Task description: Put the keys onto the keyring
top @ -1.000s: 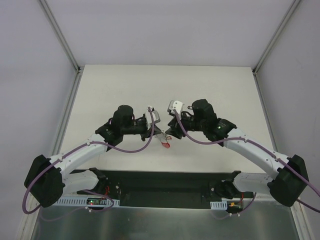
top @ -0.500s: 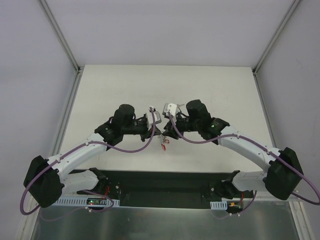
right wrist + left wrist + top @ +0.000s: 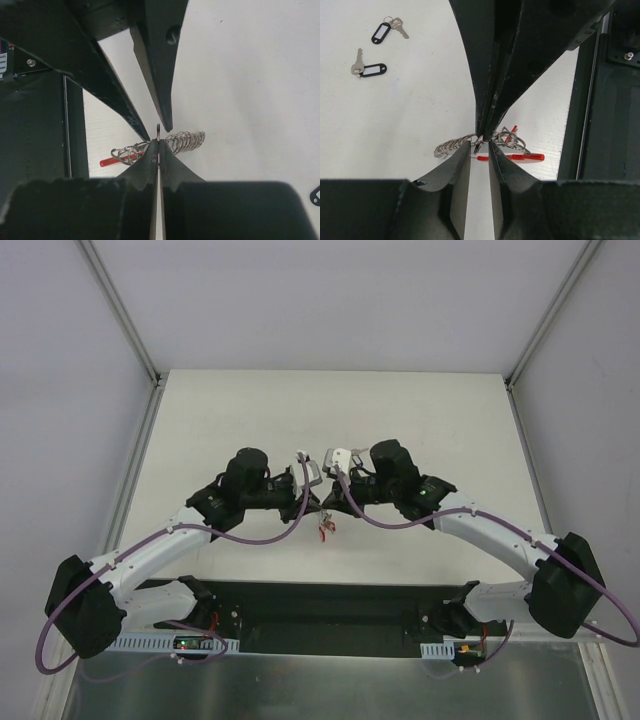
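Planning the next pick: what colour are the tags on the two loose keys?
Black rims, pale centres on both tags; clearest in left wrist view.

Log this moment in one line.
left fingers: slightly open around keyring | right fingers: shut on keyring | black-tagged keys: two loose, not on keyring

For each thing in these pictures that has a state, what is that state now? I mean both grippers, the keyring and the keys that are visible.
Left gripper: open, jaws narrowly apart with the keyring's wire between them.
Right gripper: shut on the keyring.
Keyring: pinched at its coiled metal part.
Upper black-tagged key: lying loose, off the keyring.
Lower black-tagged key: lying loose, off the keyring.
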Controlling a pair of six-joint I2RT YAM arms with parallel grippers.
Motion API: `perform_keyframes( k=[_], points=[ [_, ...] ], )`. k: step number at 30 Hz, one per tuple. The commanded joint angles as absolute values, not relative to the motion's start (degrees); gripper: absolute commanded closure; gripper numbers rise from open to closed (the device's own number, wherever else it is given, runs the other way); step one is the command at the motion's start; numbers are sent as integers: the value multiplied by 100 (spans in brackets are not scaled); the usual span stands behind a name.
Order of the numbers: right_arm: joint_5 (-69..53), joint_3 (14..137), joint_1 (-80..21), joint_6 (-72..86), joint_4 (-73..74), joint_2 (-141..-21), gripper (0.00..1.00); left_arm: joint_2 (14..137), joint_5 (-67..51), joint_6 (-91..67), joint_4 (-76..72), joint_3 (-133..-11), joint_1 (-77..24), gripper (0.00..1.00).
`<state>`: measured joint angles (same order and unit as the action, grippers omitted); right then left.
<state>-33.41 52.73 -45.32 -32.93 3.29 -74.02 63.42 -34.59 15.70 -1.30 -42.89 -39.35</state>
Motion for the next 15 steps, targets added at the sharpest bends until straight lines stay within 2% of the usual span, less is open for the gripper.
perform_keyframes(
  k=[1, 2, 8, 9, 13, 15],
  points=[
    [-3261, 5467, -4535, -3261, -132, -7462, 99, 5793, -2981, 1345, -316, -4342, -3990, 75],
    [-3226, 5502, -4526, -3235, -141, -7488, 99, 5583, -2553, 1249, -351, -4194, -3999, 66],
    [-2998, 5896, -4518, -3129, -290, -7970, 99, 4757, -776, 503, -483, -3710, -3990, 44],
    [-2893, 6089, -4526, -3138, -316, -8093, 99, 4642, -486, 405, -466, -3665, -3990, 38],
    [-2655, 6565, -4500, -3129, -754, -8630, 99, 4053, 866, 18, -185, -3542, -3990, 26],
    [-2584, 6732, -4491, -3138, -913, -8963, 99, 3737, 1185, 9, -27, -3524, -3990, 21]
  ],
)
